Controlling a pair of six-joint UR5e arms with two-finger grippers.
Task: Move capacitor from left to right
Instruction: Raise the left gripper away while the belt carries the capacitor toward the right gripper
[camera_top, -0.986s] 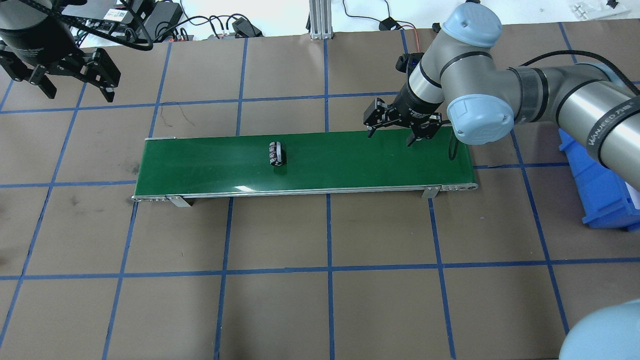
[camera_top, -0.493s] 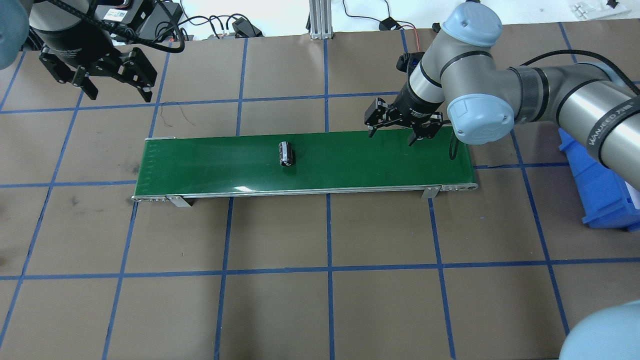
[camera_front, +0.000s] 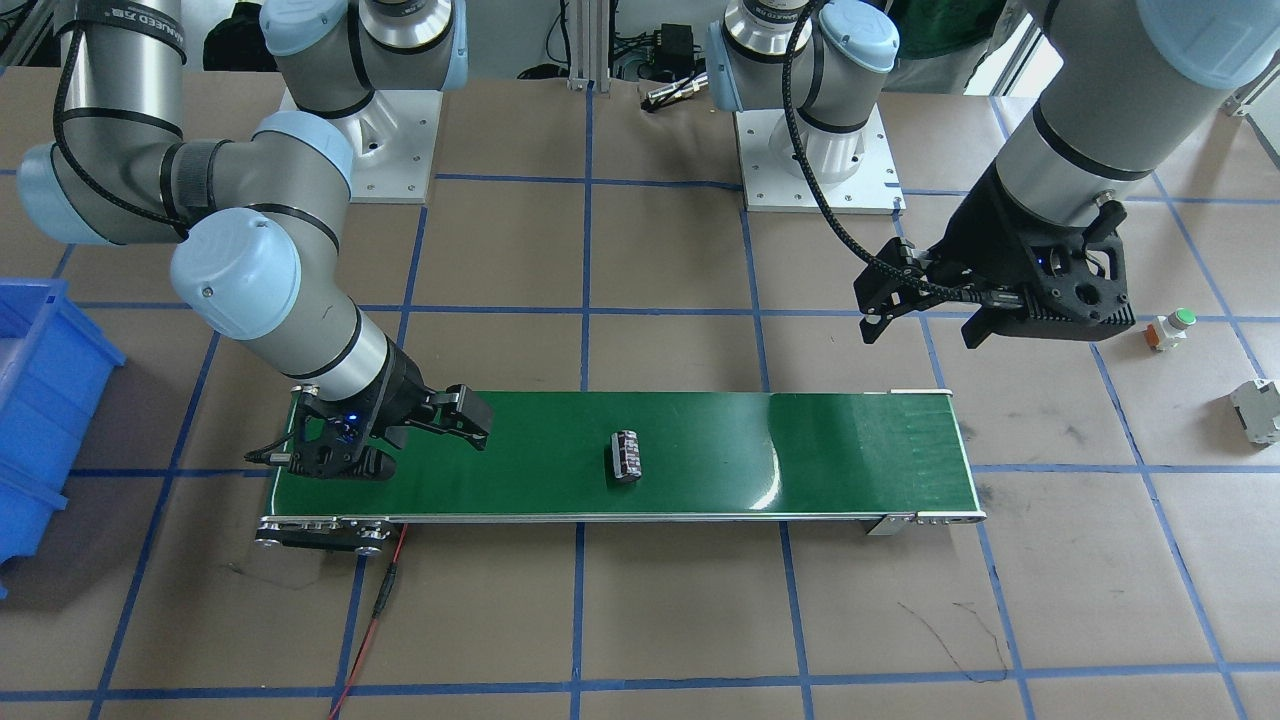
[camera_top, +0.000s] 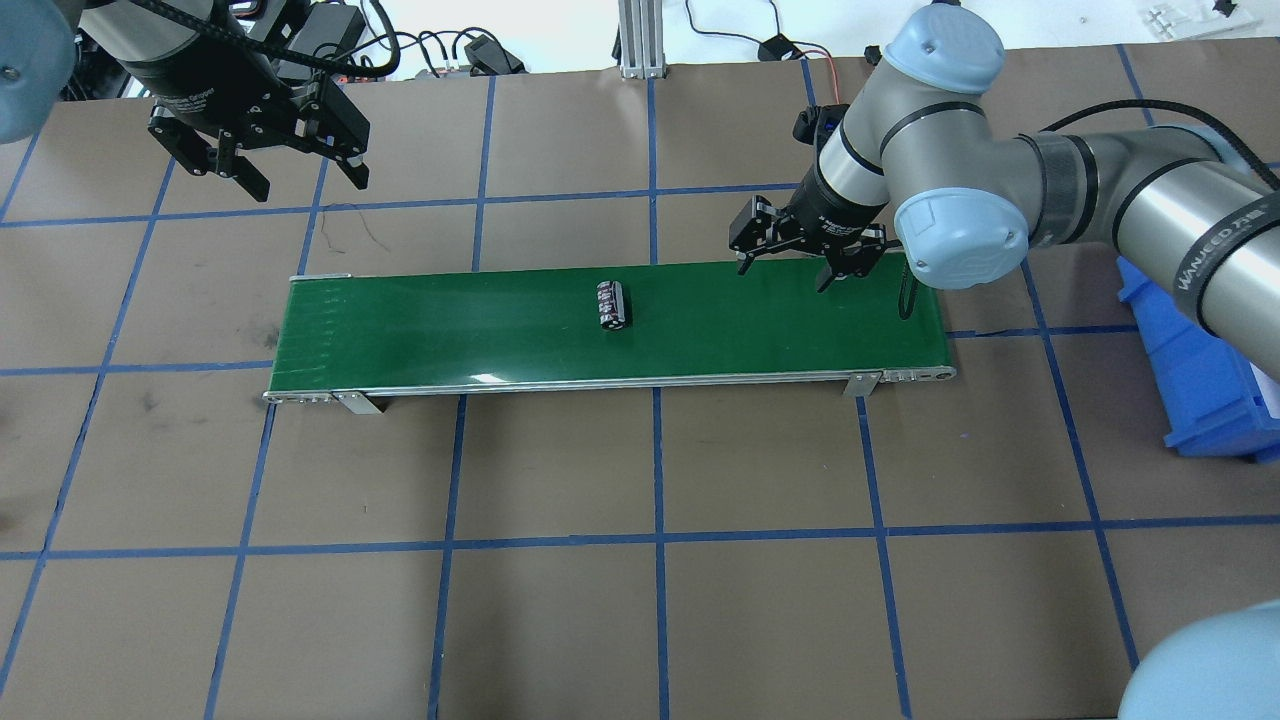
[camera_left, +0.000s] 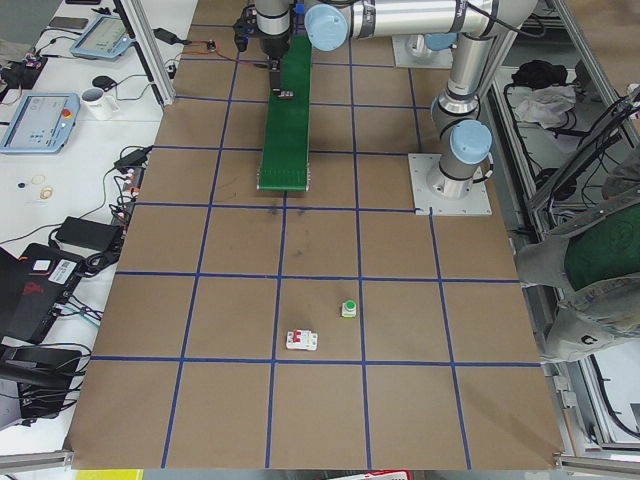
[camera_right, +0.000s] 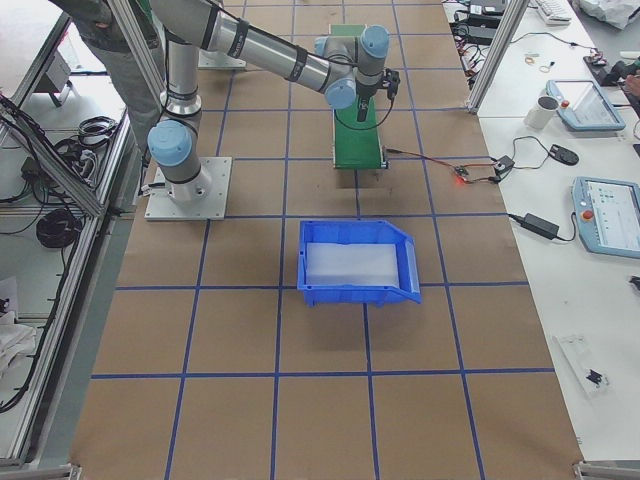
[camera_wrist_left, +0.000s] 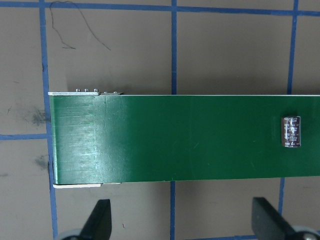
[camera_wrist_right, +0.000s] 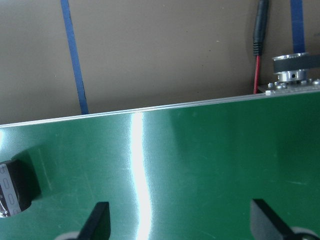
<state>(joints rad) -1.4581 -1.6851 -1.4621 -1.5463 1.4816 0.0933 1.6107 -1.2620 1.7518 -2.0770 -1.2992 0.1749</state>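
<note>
The capacitor (camera_top: 611, 304) is a small dark cylinder lying on its side near the middle of the green conveyor belt (camera_top: 430, 330). It also shows in the front view (camera_front: 627, 455), in the left wrist view (camera_wrist_left: 291, 132) and at the left edge of the right wrist view (camera_wrist_right: 12, 192). My left gripper (camera_top: 305, 180) is open and empty, high over the belt's left part. My right gripper (camera_top: 783, 276) is open and empty, low over the belt's right part, to the right of the capacitor and apart from it.
A blue bin (camera_top: 1200, 380) stands on the table to the right of the belt. A white button part with a green cap (camera_front: 1172, 328) and a light grey block (camera_front: 1258, 408) lie on the table's left side. A red cable (camera_front: 375, 610) runs from the belt's right end.
The capacitor has moved to the right along the belt. My left gripper has moved right, toward the belt's middle. My right gripper has stayed in place.
</note>
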